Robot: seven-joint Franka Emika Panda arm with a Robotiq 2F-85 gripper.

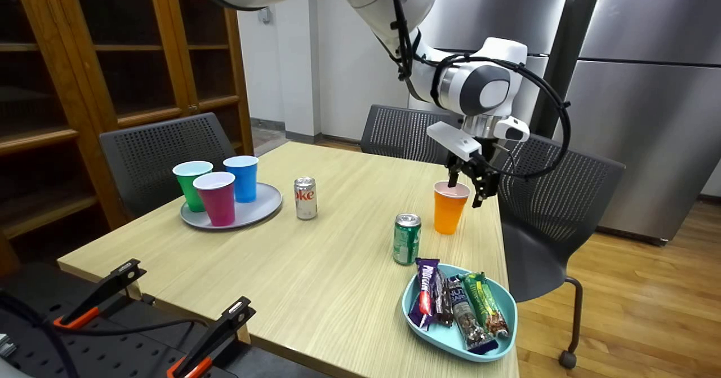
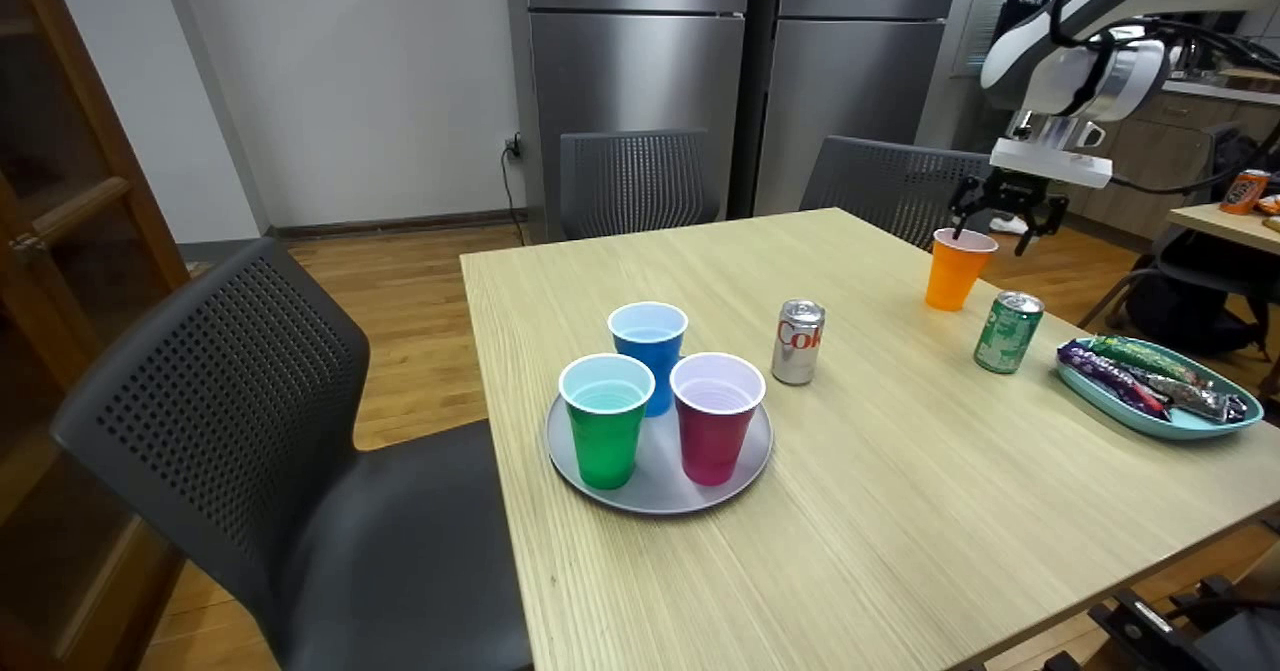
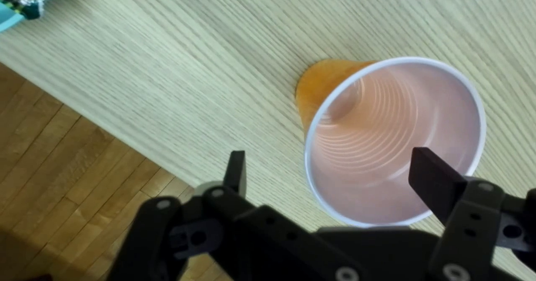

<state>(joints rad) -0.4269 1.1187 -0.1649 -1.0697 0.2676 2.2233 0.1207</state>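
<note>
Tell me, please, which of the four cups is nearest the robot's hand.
The orange cup, right by the open hand; the green cup, blue cup and magenta cup stand together on the gray plate.

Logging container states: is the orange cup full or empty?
Empty, it appears: in the wrist view, the orange cup shows bare ridged inner walls and no drink.

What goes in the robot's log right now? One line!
gripper: open | orange cup: nearest, standing, not gripped | one finger: over or in cup's mouth, unclear which | green can: nearby, upright
</note>
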